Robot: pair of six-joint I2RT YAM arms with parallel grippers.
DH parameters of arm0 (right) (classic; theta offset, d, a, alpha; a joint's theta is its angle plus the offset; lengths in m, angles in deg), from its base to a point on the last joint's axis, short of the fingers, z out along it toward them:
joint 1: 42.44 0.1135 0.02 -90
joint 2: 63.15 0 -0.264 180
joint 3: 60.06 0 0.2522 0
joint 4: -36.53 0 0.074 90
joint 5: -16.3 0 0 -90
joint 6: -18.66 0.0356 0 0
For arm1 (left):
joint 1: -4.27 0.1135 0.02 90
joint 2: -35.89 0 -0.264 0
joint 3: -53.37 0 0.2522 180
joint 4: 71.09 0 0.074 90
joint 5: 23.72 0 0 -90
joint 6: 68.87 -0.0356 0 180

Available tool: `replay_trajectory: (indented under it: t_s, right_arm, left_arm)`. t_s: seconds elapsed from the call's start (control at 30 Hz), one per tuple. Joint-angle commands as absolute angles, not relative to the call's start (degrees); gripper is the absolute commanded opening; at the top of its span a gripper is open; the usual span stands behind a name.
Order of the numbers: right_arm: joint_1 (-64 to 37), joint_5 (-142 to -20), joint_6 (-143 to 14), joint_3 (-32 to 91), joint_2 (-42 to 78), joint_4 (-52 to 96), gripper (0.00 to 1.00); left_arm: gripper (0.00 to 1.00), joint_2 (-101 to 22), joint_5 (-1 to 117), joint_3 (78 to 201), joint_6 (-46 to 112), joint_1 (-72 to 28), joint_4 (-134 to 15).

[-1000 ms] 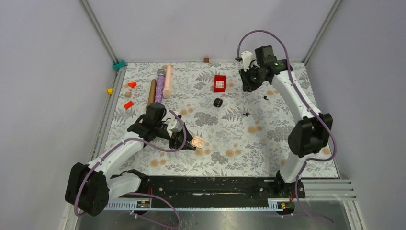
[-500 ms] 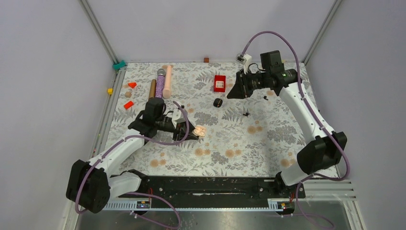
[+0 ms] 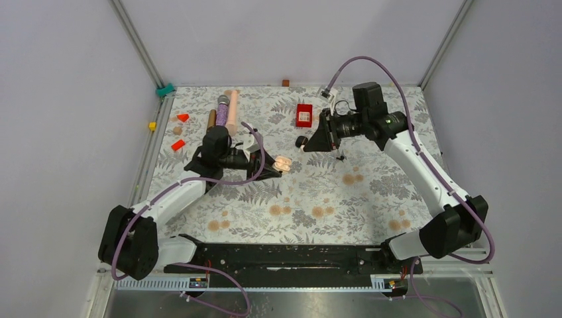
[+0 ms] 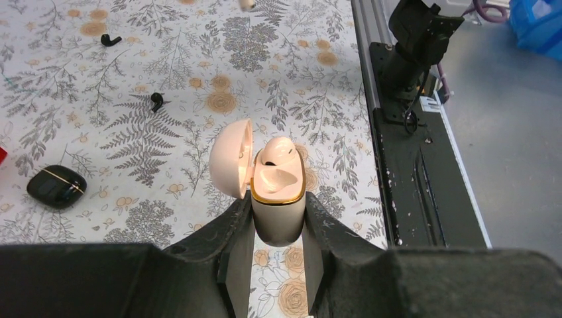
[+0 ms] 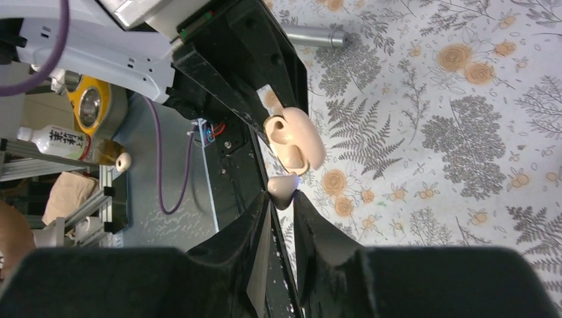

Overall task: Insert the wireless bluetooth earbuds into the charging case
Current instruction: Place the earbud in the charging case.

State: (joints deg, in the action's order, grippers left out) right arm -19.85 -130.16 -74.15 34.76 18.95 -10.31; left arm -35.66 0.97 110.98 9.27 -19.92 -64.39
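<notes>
My left gripper (image 4: 278, 207) is shut on the body of a whitish-pink charging case (image 4: 278, 199), whose lid (image 4: 232, 159) stands open. One whitish earbud (image 4: 277, 149) sits in a well of the case. In the top view the case (image 3: 283, 163) is held above the mat's middle. My right gripper (image 5: 281, 199) is shut on a second whitish earbud (image 5: 281, 189), a short way from the open case (image 5: 295, 139). Two black earbuds (image 4: 110, 40) (image 4: 156, 101) lie loose on the mat. A black case (image 4: 56, 187) lies shut, close under the right gripper (image 3: 306, 147).
A red box (image 3: 304, 114) stands at the back middle. Pink (image 3: 232, 112), purple (image 3: 221, 116) and brown (image 3: 209, 126) cylinders lie at the back left, with red blocks (image 3: 183, 117) (image 3: 177, 145) near them. A black base rail (image 3: 291, 255) runs along the near edge.
My left gripper has carried the open case to the right and farther back. The right arm has swung left from the back right corner, bringing its earbud close to the case.
</notes>
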Motion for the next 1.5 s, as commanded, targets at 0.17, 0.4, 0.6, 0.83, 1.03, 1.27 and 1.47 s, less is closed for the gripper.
replay_trajectory:
  t_s: [0.17,0.4,0.6,0.83,1.03,1.27,1.47]
  right_arm:
    - [-15.6,-131.9,-67.4,31.5,15.5,-0.2,0.25]
    - [-11.1,-126.7,-70.1,29.6,13.6,0.3,0.26]
    - [-9.3,-123.4,-71.0,27.5,12.2,1.8,0.26]
    - [-7.8,-125.3,-73.7,26.1,11.4,2.0,0.26]
    - [-6.2,-125.8,-76.4,25.8,9.4,1.0,0.26]
    - [-3.0,-120.0,-79.8,25.0,8.7,0.5,0.26]
    - [-0.9,-115.8,-79.8,23.7,8.6,2.9,0.27]
  left_arm:
    - [0.0,-34.9,4.1,105.1,26.2,-21.8,-88.4]
    - [0.0,-33.9,3.8,101.8,28.3,-22.4,-94.5]
    - [0.0,-33.9,3.3,100.6,29.0,-22.4,-96.5]
    - [0.0,-32.8,0.0,97.0,26.9,-22.5,-103.2]
    - [0.0,-31.7,-0.6,95.2,21.8,-22.5,-101.9]
    - [0.0,-31.4,-0.9,94.3,22.7,-22.7,-104.4]
    - [0.0,-32.1,-1.3,93.9,27.3,-22.8,-109.3]
